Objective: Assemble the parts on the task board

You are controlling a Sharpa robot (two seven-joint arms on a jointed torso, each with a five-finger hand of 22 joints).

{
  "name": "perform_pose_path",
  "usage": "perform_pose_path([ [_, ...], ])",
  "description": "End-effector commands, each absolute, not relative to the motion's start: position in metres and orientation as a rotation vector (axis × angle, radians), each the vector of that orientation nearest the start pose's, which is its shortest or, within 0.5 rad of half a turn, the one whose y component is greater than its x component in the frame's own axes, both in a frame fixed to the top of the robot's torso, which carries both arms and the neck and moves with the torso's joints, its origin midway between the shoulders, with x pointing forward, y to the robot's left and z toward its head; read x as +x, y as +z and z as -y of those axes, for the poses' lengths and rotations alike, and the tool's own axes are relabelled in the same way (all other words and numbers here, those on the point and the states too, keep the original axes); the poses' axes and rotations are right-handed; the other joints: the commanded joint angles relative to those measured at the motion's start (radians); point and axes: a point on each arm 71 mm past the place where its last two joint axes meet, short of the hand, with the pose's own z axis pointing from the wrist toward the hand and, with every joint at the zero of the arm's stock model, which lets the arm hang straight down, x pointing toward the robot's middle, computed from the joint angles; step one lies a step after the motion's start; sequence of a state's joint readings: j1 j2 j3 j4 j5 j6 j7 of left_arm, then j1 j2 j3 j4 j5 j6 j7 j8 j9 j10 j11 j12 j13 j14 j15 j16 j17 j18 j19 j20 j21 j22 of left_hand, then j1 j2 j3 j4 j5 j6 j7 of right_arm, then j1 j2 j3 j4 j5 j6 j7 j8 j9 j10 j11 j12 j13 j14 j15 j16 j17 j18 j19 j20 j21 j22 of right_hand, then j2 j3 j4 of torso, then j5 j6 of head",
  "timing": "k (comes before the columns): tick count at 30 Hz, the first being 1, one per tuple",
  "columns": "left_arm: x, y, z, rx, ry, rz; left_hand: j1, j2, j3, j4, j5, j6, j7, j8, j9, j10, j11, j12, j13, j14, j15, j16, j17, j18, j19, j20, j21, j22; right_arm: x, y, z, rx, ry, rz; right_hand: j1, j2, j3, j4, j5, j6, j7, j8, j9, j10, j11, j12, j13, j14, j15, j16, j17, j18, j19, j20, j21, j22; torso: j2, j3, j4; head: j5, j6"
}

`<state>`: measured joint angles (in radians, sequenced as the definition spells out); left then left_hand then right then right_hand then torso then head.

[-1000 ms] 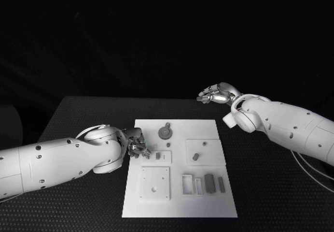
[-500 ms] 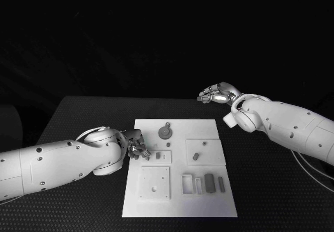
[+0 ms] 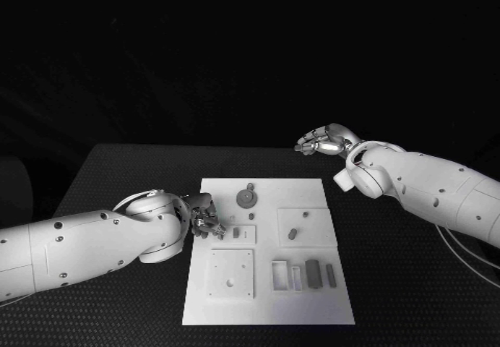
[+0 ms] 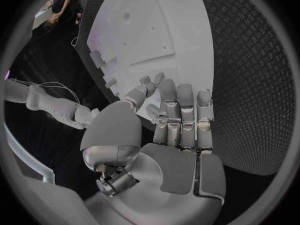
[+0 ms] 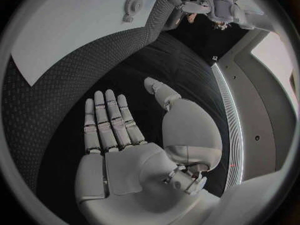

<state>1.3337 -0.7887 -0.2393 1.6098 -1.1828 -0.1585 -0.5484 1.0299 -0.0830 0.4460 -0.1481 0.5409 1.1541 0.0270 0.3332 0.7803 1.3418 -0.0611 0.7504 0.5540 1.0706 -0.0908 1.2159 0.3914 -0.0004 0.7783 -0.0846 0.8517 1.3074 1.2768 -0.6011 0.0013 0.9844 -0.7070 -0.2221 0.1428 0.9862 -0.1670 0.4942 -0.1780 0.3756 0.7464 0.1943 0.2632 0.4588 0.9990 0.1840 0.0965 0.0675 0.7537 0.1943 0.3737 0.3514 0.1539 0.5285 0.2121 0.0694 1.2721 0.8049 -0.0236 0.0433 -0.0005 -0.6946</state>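
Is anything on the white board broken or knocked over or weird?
Nothing stands out. The task board lies flat and square on the black table, and the small parts sit tidily on it. The left hand is at the board's edge, and the right hand is held off beyond it, open and holding nothing.

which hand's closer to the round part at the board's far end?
Left. The left hand sits at the board's left edge, just short of the round part; the right hand hovers off beyond the far right corner.

task board: smooth matt white plastic | table: rough textured black | left hand: glossy metal
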Motion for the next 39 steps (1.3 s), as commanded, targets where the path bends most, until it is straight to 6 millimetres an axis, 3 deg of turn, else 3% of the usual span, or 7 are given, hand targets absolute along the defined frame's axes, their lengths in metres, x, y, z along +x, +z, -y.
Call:
perform_pose_path([
  [1,0.4642,-0.2132,-0.1773,-0.089,-0.386,-2.082,0.009,-0.002,0.139,-0.137,0.004,0.007,0.001,-0.005,0.0,0.011,-0.018,-0.005,-0.001,0.007,0.003,0.001,-0.001,0.001,0.005,-0.094,0.005,0.017,0.5888,-0.1598,0.2396,0.527,0.969,-1.603,-0.004,0.008,-0.003,0.003,0.004,-0.008,0.017,0.005,-0.001,0.004,0.0,-0.005,0.002,0.001,0.005,-0.005,-0.001,-0.014,-0.001,-0.003,-0.005,0.001,0.0,0.0003,0.0011,0.0,0.0],
  [39,0.4662,-0.2117,-0.1826,-0.089,-0.378,-2.05,0.01,-0.005,0.14,-0.138,0.007,0.01,0.0,-0.007,0.002,0.015,-0.02,-0.008,-0.003,0.012,0.001,-0.001,-0.003,0.001,0.01,-0.096,0.005,0.016,0.5884,-0.161,0.2389,0.527,0.971,-1.606,-0.005,0.008,-0.003,0.003,0.004,-0.008,0.017,0.006,-0.002,0.005,0.0,-0.007,0.002,0.0,0.005,-0.005,-0.001,-0.015,-0.002,-0.003,-0.005,0.002,0.0,0.0012,-0.0005,0.003,-0.001],
])
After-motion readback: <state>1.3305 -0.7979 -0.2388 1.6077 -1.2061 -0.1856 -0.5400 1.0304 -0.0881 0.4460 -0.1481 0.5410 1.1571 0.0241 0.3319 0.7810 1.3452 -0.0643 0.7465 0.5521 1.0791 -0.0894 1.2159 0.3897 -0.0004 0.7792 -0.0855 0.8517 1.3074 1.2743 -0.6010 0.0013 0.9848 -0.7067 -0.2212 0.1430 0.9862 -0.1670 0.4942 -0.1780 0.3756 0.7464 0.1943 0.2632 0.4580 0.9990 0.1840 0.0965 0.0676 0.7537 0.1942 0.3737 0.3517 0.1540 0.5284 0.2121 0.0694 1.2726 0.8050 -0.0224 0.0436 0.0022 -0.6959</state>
